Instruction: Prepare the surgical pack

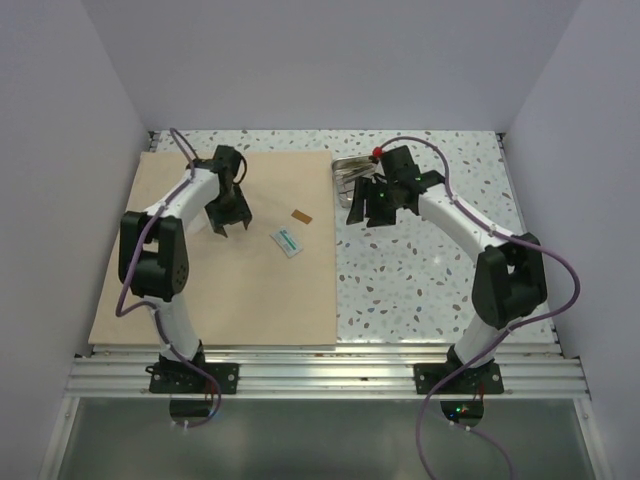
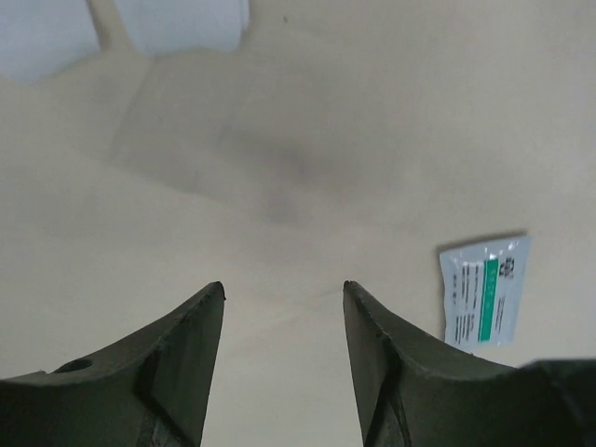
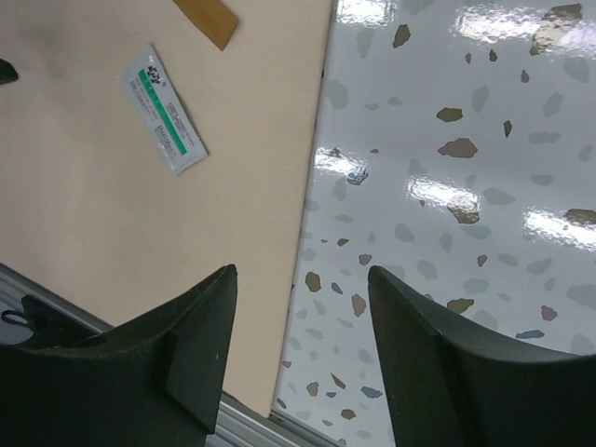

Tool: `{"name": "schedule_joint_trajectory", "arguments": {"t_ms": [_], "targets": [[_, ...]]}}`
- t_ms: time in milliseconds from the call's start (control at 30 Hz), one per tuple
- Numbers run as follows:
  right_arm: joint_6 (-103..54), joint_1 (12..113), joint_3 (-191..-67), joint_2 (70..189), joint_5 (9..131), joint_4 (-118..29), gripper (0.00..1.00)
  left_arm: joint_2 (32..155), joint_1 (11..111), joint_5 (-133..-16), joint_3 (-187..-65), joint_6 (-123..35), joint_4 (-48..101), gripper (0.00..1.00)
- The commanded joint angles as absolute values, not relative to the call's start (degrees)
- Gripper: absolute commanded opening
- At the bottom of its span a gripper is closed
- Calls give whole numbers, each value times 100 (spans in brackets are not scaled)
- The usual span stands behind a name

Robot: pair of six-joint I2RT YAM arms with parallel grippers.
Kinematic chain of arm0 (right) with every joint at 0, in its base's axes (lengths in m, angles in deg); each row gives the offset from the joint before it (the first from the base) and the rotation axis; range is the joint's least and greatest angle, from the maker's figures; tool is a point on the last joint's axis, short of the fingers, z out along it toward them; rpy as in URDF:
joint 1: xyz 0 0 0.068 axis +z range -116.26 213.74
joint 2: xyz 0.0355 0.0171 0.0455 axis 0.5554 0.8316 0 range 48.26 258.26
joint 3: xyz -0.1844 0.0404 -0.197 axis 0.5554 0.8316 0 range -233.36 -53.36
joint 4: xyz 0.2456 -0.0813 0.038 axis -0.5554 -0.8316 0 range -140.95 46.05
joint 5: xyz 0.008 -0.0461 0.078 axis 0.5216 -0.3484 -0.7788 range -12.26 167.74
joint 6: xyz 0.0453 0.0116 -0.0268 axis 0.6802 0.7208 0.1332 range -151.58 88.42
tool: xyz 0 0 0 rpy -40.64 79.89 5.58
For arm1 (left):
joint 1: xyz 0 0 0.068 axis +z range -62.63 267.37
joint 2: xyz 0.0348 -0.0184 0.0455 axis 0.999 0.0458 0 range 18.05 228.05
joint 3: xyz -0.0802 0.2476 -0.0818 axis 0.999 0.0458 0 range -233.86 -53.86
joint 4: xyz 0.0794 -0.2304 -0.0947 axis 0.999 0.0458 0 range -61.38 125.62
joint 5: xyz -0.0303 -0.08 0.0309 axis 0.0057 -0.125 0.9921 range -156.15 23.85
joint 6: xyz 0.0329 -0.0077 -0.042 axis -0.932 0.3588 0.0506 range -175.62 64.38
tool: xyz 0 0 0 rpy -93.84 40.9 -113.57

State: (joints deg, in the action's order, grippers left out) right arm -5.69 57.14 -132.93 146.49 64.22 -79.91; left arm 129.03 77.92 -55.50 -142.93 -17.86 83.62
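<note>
While the big tan square wrap sheet [image 1: 200, 290] lies flat and spread out on the left side of the white speckled worktop [image 1: 420, 270], the left gripper [image 2: 283, 289] hangs over the far part of it. Its two dark fingers [image 2: 177, 363] stand wide apart, and nothing is between them. Only bare tan sheet shows under the gap.

A small white packet with a green stripe [image 2: 484, 291] lies flat on the sheet, just to the right of the left gripper and not touching it. A little brown strip [image 3: 207, 19] lies on the sheet too, near the packet but apart from it, closer to the sheet's right edge.

The small shiny steel tray [image 1: 350, 168] sits on the speckled worktop, just past the far right corner of the sheet, not on the sheet. The right arm covers part of it, so I cannot really tell what is inside; it may hold some small metal tools.

The right gripper [image 3: 301, 275] is close beside the tray, on its near side. Its fingers [image 3: 186, 345] are open wide too, and they hold nothing. From its own camera, the right edge of the sheet runs right under the gap, with tan sheet on one side and speckled worktop on the other.
</note>
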Motion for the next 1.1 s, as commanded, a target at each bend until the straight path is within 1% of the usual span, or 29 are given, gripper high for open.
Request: {"name": "schedule_joint_trajectory", "arguments": {"t_ms": [0,67,133,300,467,567,767,1067], "targets": [[-583,5720,-13334,14713,5815,-7770,62,12037,7771,-6746,-13370,-1669,7469,58],[-600,5755,-13343,14748,5762,-7779,62,11887,7771,-6739,-13243,-1729,7397,59],[-592,5773,-13343,14766,5770,-7787,62,11921,7771,-6476,-13322,-1835,7484,59],[-592,5791,-13229,14766,5779,-7787,62,12413,7762,-5466,-14024,-2397,7661,62],[-671,5800,-13106,14757,5832,-7866,63,13107,7744,-4456,-14902,-3074,7791,59],[-697,5808,-13061,14766,5823,-7884,63,13450,7744,-4042,-15281,-3329,7784,58],[-715,5800,-13096,14854,5762,-7902,63,14021,7727,-3663,-15826,-3338,7888,55],[-706,5800,-13044,14994,5674,-7858,63,14496,7718,-3495,-16116,-3382,7854,52]]}}
